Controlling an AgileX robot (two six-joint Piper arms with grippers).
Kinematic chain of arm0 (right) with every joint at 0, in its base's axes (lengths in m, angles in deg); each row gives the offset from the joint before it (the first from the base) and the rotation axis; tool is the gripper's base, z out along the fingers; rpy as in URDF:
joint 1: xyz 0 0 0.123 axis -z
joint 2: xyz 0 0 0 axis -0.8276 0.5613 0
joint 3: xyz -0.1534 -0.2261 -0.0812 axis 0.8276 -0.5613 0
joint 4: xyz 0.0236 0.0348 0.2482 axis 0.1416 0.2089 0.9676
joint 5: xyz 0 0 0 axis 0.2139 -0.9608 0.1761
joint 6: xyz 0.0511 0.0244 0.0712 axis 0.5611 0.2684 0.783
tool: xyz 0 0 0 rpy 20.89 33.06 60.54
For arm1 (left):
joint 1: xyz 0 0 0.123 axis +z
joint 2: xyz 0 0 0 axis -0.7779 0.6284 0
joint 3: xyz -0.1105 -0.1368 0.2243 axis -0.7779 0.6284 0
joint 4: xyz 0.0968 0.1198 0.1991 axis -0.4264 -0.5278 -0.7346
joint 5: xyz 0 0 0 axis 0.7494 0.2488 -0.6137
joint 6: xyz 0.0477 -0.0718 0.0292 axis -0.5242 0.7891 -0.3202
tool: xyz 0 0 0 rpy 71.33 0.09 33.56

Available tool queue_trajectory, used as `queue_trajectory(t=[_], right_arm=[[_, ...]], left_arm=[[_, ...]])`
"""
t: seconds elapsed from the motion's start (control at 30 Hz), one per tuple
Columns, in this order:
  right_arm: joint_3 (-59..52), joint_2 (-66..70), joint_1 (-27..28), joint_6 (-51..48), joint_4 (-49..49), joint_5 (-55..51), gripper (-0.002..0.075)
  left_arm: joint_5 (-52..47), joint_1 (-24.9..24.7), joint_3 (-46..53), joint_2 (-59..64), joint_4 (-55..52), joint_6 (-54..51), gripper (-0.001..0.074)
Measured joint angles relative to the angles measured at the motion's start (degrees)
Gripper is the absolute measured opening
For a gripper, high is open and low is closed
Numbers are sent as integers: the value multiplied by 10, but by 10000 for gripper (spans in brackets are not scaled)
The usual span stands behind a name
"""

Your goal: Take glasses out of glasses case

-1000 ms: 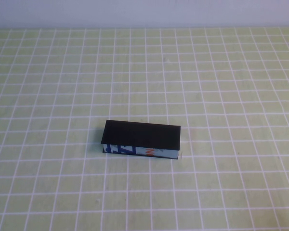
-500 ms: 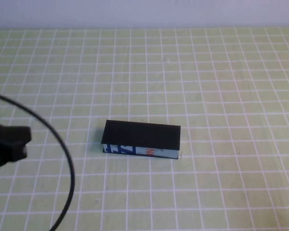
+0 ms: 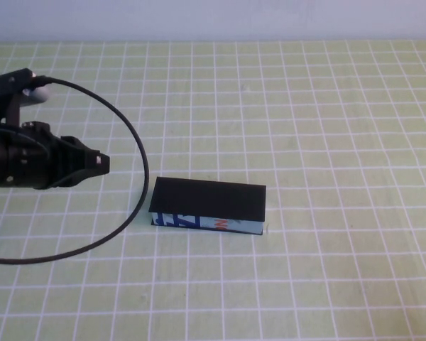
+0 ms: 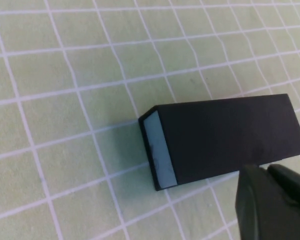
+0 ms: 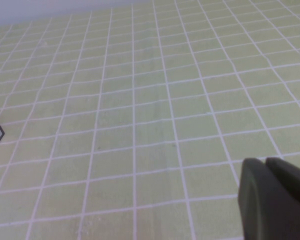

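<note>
Your left tool hovers near the surface's left edge, just beside the matte black, rectangular glasses case, fingers pressed together, probably lined up to lift its lid. The case lies shut mid-surface, so the glasses stay hidden. Your right tool is clenched, well apart. Nothing blocks the approach.

On the table we list one glasses case, lid down, lying lengthwise left to right near the middle. To its left, well apart and raised over the table, we log the left gripper, pointing right toward it. The right gripper hangs over bare table, right of the case.
</note>
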Motion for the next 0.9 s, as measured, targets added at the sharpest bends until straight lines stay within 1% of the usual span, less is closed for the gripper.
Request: queue_trajectory(t=[0.2, 0.3, 0.37, 0.53, 0.7, 0.77, 0.83, 0.9], right_arm=[[0, 0, 0, 0, -1, 3, -18], [0, 0, 0, 0, 13, 38, -18], [0, 0, 0, 0, 66, 73, -18], [0, 0, 0, 0, 243, 150, -18], [0, 0, 0, 0, 316, 186, -18], [0, 0, 0, 0, 345, 170, -18], [13, 1, 0, 0, 372, 102, -18], [44, 18, 0, -2, 376, 30, -18]], left_arm=[[0, 0, -15, 58, 16, -29, -4], [0, 0, -15, 71, 18, -39, -4], [0, 0, -15, 76, 19, -43, -4], [0, 0, -21, 95, 20, -55, -4], [-6, 0, -50, 117, 20, -57, -4], [-7, -4, -67, 130, 20, -57, -4], [-9, -12, -91, 151, 20, -57, -4], [-9, -26, -116, 175, 20, -57, -4]])
